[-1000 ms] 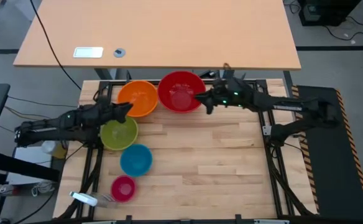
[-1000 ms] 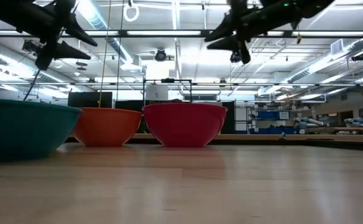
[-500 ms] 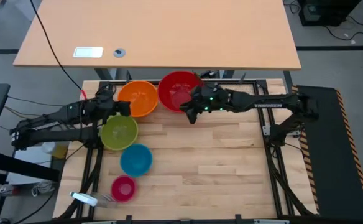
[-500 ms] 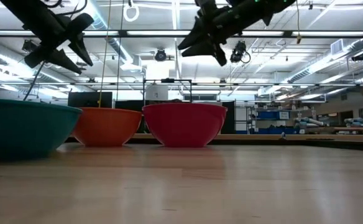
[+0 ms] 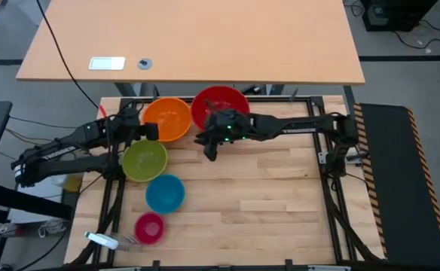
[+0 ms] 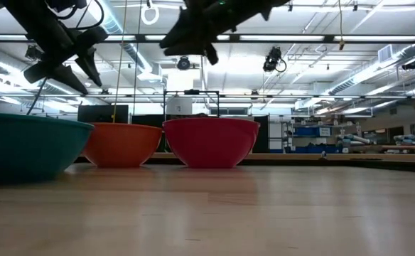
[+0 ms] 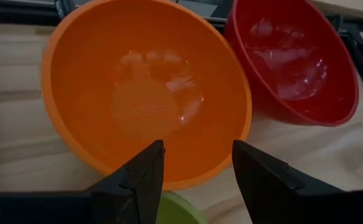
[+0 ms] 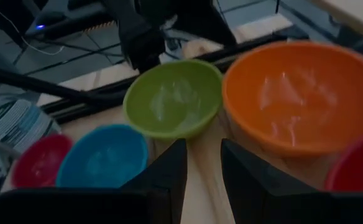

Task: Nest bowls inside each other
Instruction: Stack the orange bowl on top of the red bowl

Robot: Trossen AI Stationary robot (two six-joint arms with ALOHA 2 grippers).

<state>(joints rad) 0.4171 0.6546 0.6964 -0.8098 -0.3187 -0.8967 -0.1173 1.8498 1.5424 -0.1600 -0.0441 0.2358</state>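
Five bowls rest on their bases on the wooden table: red (image 5: 220, 108) at the far edge, orange (image 5: 167, 119) left of it, then yellow-green (image 5: 144, 160), blue (image 5: 164, 193) and pink (image 5: 149, 226) in a line toward the near left. My left gripper (image 5: 151, 130) hovers open above the orange bowl's near-left rim (image 7: 169, 180). My right gripper (image 5: 207, 147) hangs open in the air beside the red bowl's near-left side, pointing toward the smaller bowls (image 8: 172, 99). Neither gripper holds anything.
The bare wooden tabletop (image 5: 265, 196) spreads across the middle and right. A black frame (image 5: 329, 162) borders the table. A larger desk (image 5: 205, 45) stands beyond the far edge. A white tool (image 5: 103, 241) lies at the near left corner.
My right gripper has travelled toward the table's left edge, from over the red bowl's right rim, across the bowl, to its near-left side, rolling as it went. My left gripper has swung a little toward the far edge and tipped further down over the orange bowl. No bowl has moved.
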